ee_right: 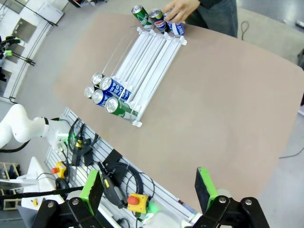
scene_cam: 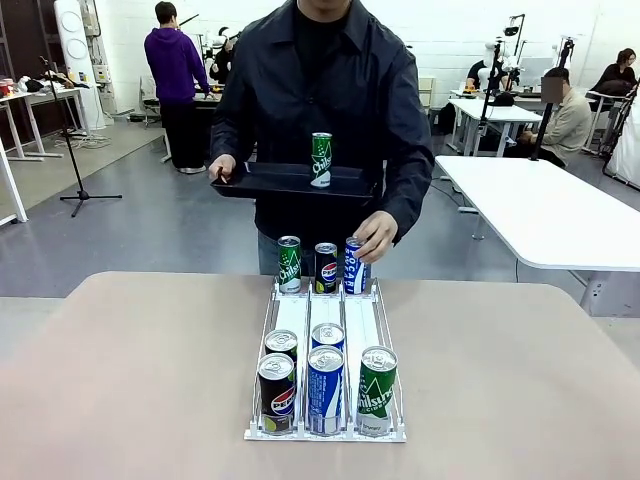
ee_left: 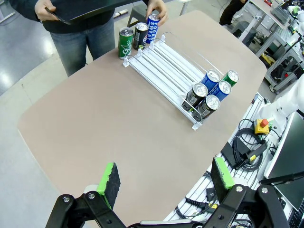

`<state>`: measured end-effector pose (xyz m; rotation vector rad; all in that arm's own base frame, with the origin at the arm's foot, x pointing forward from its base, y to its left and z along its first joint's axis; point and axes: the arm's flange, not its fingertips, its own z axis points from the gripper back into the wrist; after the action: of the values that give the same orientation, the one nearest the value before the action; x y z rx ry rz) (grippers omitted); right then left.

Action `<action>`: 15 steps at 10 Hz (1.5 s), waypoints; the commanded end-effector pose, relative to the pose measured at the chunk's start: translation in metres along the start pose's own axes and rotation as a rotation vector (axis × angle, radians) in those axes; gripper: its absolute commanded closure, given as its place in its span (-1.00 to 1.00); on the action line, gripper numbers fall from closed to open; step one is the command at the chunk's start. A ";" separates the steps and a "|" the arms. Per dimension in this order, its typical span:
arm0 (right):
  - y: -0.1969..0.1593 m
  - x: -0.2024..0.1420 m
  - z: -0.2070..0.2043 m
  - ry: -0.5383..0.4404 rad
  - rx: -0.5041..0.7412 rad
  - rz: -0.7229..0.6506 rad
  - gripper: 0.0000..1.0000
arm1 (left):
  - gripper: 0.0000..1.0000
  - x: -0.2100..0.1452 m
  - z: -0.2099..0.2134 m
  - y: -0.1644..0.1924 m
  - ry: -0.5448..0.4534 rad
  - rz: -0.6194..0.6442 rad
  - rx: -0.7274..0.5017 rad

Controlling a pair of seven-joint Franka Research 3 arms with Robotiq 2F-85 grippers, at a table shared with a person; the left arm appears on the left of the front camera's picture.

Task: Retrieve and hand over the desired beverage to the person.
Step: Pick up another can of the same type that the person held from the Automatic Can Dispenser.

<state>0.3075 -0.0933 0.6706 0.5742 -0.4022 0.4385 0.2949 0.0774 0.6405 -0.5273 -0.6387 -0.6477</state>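
The person (scene_cam: 320, 90) in a dark jacket stands at the far side, holding a black tray (scene_cam: 290, 181) with a green can (scene_cam: 320, 159) upright on it. Their other hand (scene_cam: 376, 236) rests on a blue can (scene_cam: 355, 268) at the far end of a white three-lane rack (scene_cam: 327, 312), beside a black cola can (scene_cam: 326, 267) and a green can (scene_cam: 289, 263). At the near end stand a black can (scene_cam: 276, 393), a blue can (scene_cam: 325, 389) and a green can (scene_cam: 377, 391), with two more behind. My left gripper (ee_left: 166, 178) and right gripper (ee_right: 147, 189) hang open high above the table, holding nothing.
The tan table (scene_cam: 130, 370) has bare room on both sides of the rack. A white table (scene_cam: 545, 210) stands at the back right and a tripod (scene_cam: 75, 150) at the back left. Cables and a red stop button (ee_right: 134, 200) lie below the table's near edge.
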 end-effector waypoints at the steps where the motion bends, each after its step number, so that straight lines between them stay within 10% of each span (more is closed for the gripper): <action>1: -0.002 0.001 0.001 -0.002 0.019 0.014 -1.00 | -1.00 -0.001 0.001 0.001 -0.011 -0.022 -0.016; 10: -0.002 0.001 0.001 -0.002 0.019 0.014 -1.00 | -1.00 0.000 0.000 0.000 0.000 0.000 0.000; 15: -0.002 0.001 0.001 -0.002 0.019 0.014 -1.00 | -1.00 0.136 -0.149 -0.129 0.565 0.038 0.229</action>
<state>0.3077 -0.0926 0.6711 0.5723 -0.4014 0.4398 0.3272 -0.1277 0.6485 -0.2478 -0.2807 -0.7242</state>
